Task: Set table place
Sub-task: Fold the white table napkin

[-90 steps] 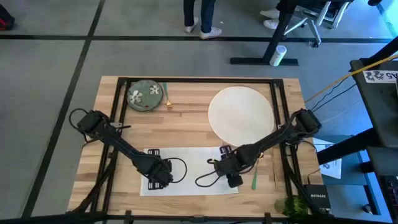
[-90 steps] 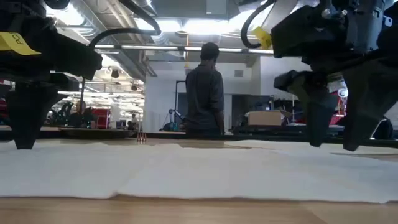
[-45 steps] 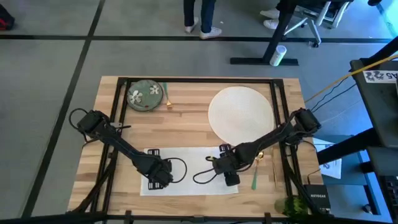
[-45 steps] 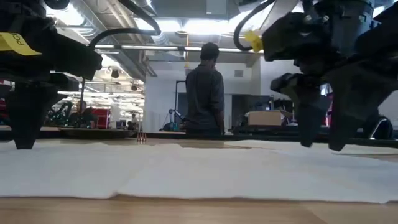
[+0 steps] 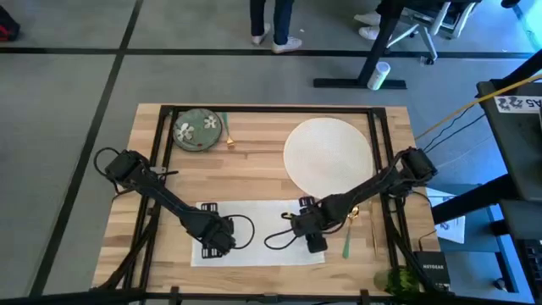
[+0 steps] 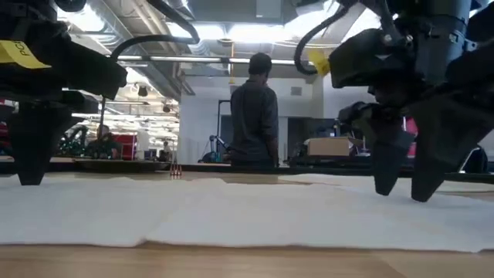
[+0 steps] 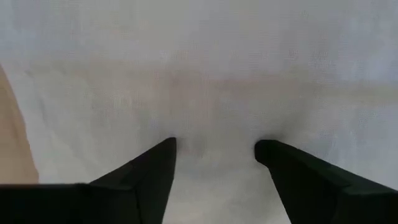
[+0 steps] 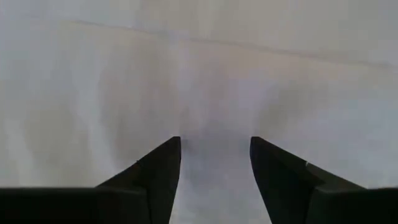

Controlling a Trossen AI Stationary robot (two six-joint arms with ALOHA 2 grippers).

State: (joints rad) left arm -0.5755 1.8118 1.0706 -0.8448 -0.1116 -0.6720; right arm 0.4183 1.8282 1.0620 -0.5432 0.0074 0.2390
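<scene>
L claw (image 7: 214,149) wide, tips on napkin (image 5: 262,212) nr its left end, prob to pin/flatten | R claw (image 8: 214,146) wide, tips on right end | napkin at counter (image 5: 254,169) near edge | placemat (image 5: 329,152), plate (image 5: 197,130) far side, unplaced.

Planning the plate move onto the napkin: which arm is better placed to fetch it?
Left. The left pincer hangs open over the napkin below the green plate; the right pincer is farther away, across the napkin.
</scene>
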